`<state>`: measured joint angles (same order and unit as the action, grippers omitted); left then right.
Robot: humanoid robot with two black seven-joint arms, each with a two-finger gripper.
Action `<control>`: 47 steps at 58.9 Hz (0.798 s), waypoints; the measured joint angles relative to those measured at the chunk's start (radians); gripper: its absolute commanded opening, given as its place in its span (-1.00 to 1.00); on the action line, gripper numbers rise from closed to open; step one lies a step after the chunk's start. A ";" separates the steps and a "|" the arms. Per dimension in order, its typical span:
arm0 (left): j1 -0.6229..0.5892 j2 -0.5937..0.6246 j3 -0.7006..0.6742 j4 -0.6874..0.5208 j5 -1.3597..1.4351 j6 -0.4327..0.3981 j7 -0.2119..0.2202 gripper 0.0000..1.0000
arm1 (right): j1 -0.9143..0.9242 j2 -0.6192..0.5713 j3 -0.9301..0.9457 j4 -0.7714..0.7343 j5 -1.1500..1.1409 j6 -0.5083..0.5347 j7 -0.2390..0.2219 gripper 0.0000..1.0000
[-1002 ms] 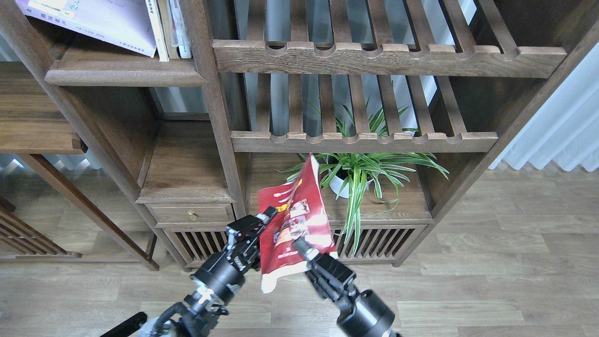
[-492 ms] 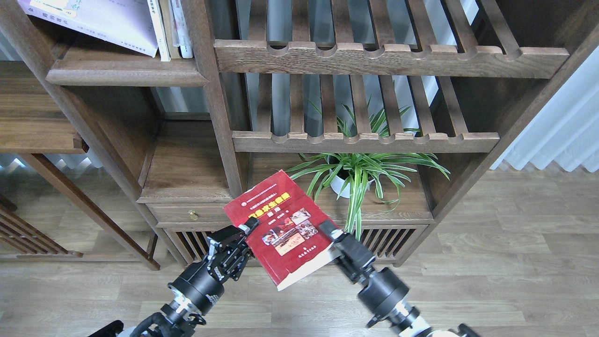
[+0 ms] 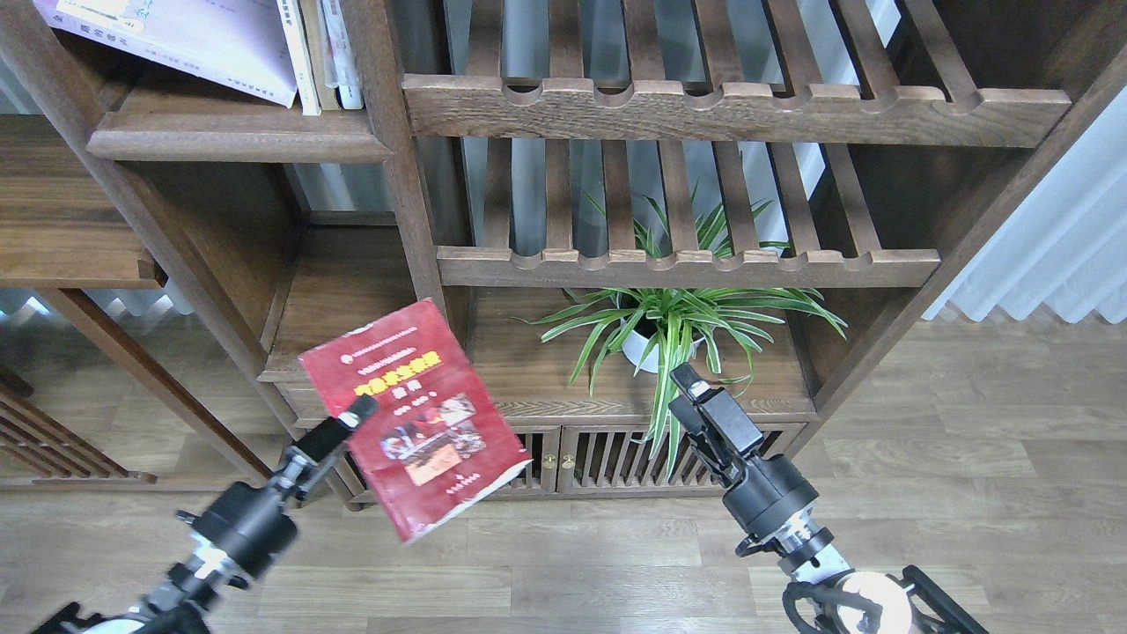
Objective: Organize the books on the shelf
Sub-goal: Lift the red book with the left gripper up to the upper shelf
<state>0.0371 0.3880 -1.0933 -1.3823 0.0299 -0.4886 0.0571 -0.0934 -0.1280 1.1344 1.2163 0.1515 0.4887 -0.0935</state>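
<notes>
My left gripper [image 3: 357, 414] is clamped on the left edge of the dark red book [image 3: 414, 418], with one finger lying over the cover and the other hidden behind it. The book hangs in the air to the right of this gripper, cover facing me, tilted so that its upper left corner is higher than the lower right one; the yellow title and the photos are readable as shapes only, the letters are too blurred. My right gripper [image 3: 691, 387] is well apart from the book, on its right side, and it carries nothing; it points up and away from me, but I see it almost end-on and dark, so I cannot tell how far its fingers stand apart. Just beyond the right gripper stands a potted plant [image 3: 678, 321] with long green leaves, in a white pot on the low cabinet top [image 3: 528, 387]. Beyond the book, behind my left gripper, there is a small drawer compartment of the bookcase [image 3: 405, 202]. Above the plant two slatted racks [image 3: 687, 264] cross the frame. Far up and to the left of my left gripper is the flat shelf [image 3: 238, 141] with the thick rounded front edge, and on it lean a pale lavender-white book [image 3: 202, 44] and several thin books [image 3: 321, 53] beside it, against the upright post.
</notes>
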 measured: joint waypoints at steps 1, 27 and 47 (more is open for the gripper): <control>0.000 0.005 -0.009 0.000 0.012 0.000 0.001 -0.89 | 0.001 0.001 -0.001 0.000 0.000 0.000 0.000 0.94; 0.000 0.035 -0.267 -0.003 0.141 0.000 0.010 -0.91 | 0.021 0.030 -0.006 -0.006 -0.001 0.000 0.002 0.95; -0.110 0.064 -0.388 -0.003 0.137 0.000 0.009 -0.92 | 0.036 0.057 -0.007 -0.006 -0.003 0.000 0.004 0.95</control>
<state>-0.0726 0.4524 -1.4816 -1.3856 0.1673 -0.4886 0.0661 -0.0571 -0.0712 1.1278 1.2102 0.1488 0.4887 -0.0891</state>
